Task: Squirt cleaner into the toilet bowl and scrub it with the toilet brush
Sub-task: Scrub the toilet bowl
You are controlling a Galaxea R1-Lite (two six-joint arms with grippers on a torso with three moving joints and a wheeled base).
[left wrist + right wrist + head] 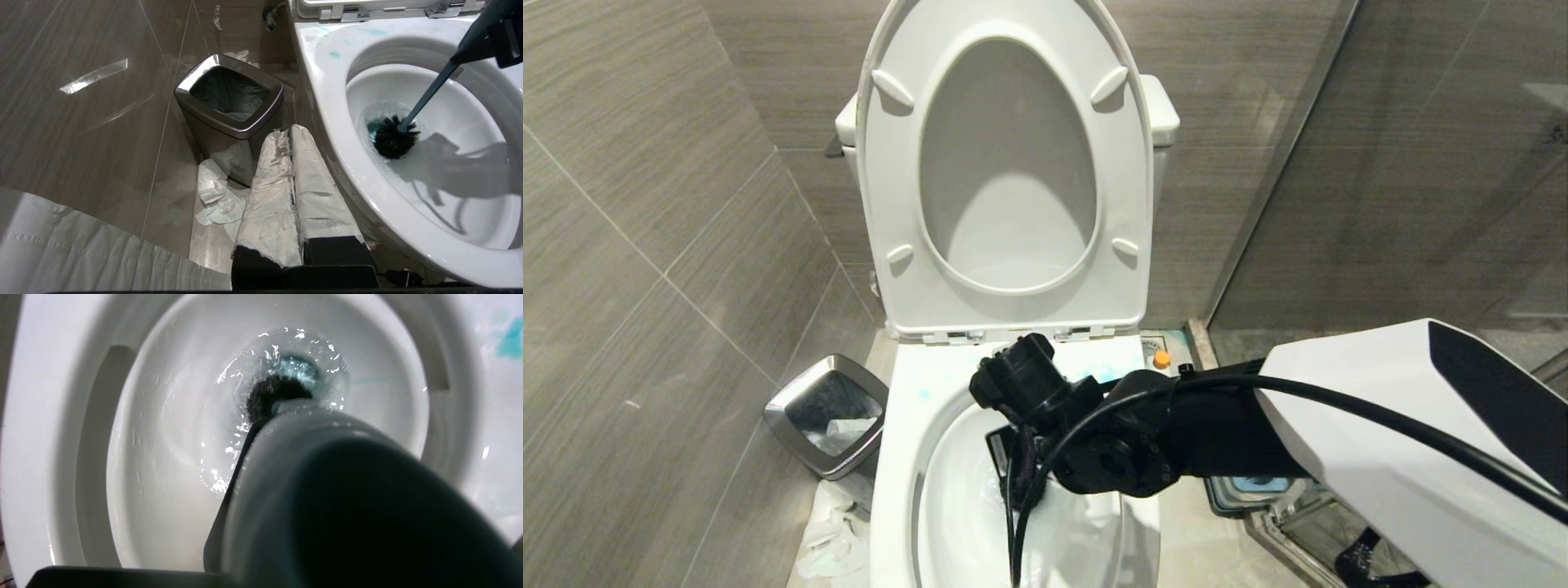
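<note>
The toilet bowl [905,433] stands straight ahead, its seat and lid [1005,302] raised. My right gripper [496,38] reaches over the bowl and is shut on the upper end of the toilet brush [429,94]. The brush's black bristle head [392,141] sits low in the bowl [327,102], in bluish water. In the right wrist view the blue-grey handle [327,477] fills the foreground and the bristles [265,396] lie at the drain. The cleaner [1161,358] shows its orange cap on the floor right of the toilet. My left gripper [288,132], shut and empty, hangs parked beside the bowl's left.
A square steel bin [827,412] stands left of the toilet, with crumpled tissue [212,192] on the floor by it. Tiled wall closes the left side, and a glass partition [1339,163] the right. Blue smears [335,53] mark the rim.
</note>
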